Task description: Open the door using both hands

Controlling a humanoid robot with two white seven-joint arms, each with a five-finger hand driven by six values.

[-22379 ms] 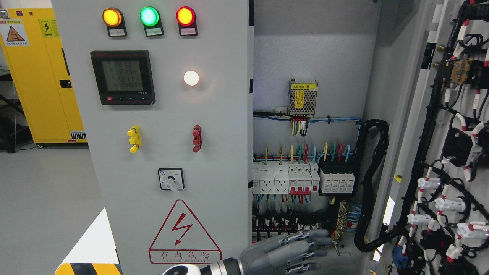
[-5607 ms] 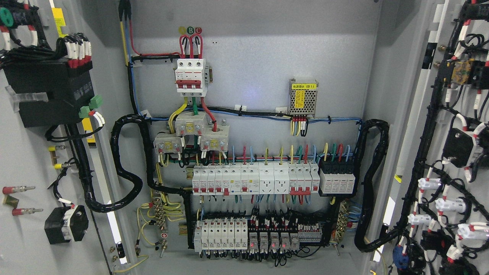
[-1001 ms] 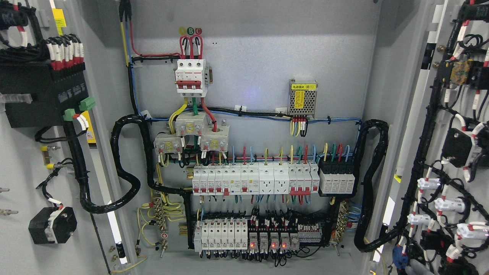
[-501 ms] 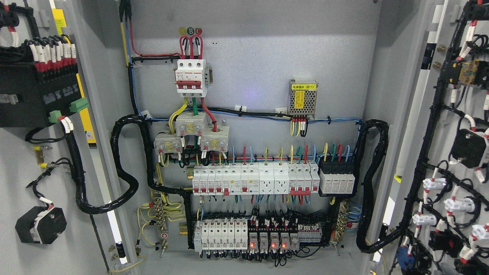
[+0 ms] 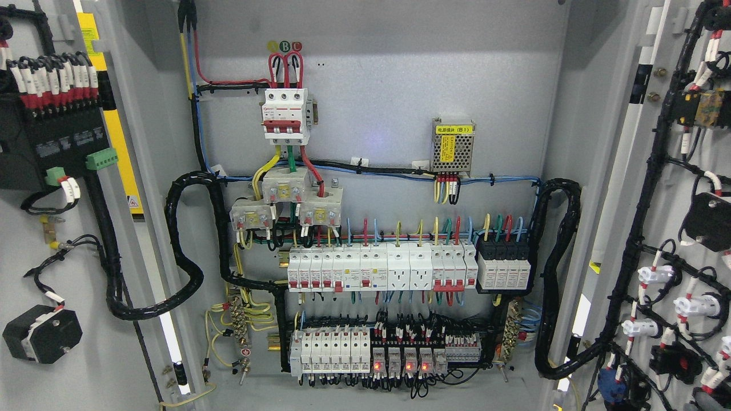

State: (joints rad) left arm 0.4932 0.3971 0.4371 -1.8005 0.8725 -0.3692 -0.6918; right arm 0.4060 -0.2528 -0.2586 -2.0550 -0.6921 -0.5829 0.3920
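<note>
Two doors of a grey electrical cabinet point(image 5: 371, 97) stand swung wide, the left door point(image 5: 34, 240) at the picture's left edge and the right door point(image 5: 674, 188) at its right edge, each showing its wired inner face. Black cable bundles point(image 5: 183, 240) loop from both doors into the cabinet. On the back panel a red-and-white main breaker point(image 5: 285, 114) sits upper left, a small power supply point(image 5: 453, 145) with a yellow label to its right. Below them runs a row of white breakers point(image 5: 377, 268), and under that a row of relays point(image 5: 402, 359) with red lights glowing. Neither robot hand appears, so the state of the fingers cannot be told.
</note>
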